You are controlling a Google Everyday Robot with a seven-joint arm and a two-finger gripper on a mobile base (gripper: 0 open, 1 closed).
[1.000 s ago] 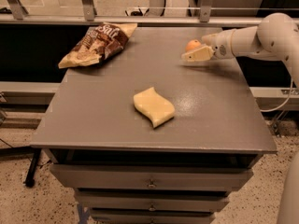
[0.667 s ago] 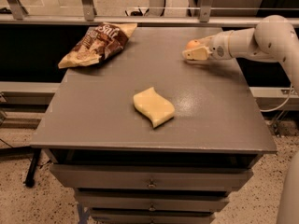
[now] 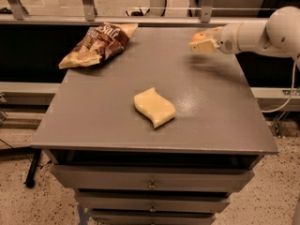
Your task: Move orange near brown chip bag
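Over table [image 3: 211,102] far-right edge: gripper [image 3: 200,41] aloft, fingers [image 3: 203,46] closed round orange [image 3: 198,35].

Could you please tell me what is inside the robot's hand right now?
The hand, above the far right of the table, grips the orange. Only the fruit's top shows; the hand covers the rest.

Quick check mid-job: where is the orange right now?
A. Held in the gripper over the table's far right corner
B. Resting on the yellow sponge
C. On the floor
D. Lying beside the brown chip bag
A: the orange sits in the gripper, which is closed on it above the table, far across from the brown chip bag.
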